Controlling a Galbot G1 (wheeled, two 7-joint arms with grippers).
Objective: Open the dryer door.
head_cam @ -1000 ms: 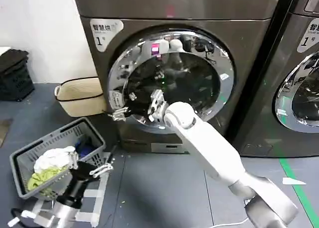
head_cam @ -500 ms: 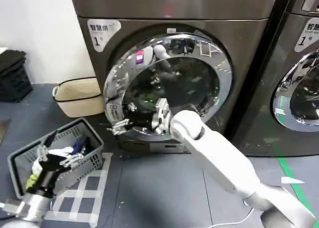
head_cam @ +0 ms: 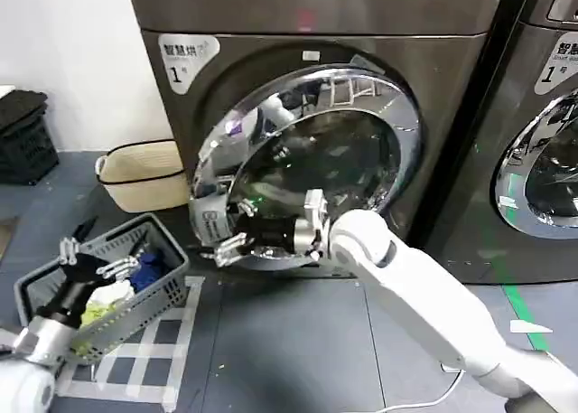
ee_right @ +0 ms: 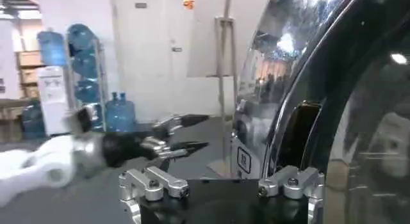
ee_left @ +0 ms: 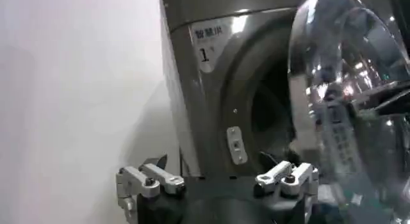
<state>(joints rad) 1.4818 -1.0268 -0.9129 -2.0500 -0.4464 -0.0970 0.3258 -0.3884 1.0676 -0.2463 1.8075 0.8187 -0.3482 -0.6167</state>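
Observation:
The dryer (head_cam: 452, 79) is a dark grey-brown machine with a "1" sticker (head_cam: 185, 56) at its upper left. Its door (head_cam: 379, 101), chrome-rimmed with dark glass, stands partly ajar, its left edge swung out from the front. My right gripper (head_cam: 230, 243) is open at the door's lower left rim. In the right wrist view the chrome rim (ee_right: 282, 84) runs beside one finger of that gripper (ee_right: 221, 184). My left gripper (head_cam: 90, 261) hangs open low on the left, above a grey basket. The left wrist view shows that gripper (ee_left: 218, 180) facing the dryer (ee_left: 192, 97) and the door's edge (ee_left: 346, 104).
A grey laundry basket (head_cam: 158, 286) with clothes sits on the floor at lower left, over white tape marks (head_cam: 153, 359). A woven basket (head_cam: 144, 173) stands by the wall and a black crate (head_cam: 27, 133) farther left. A neighbouring machine (head_cam: 542, 160) is on the right.
The door's left edge has swung farther out from the dryer, with the right gripper moving down and toward me along it. The left gripper has shifted left over the grey basket.

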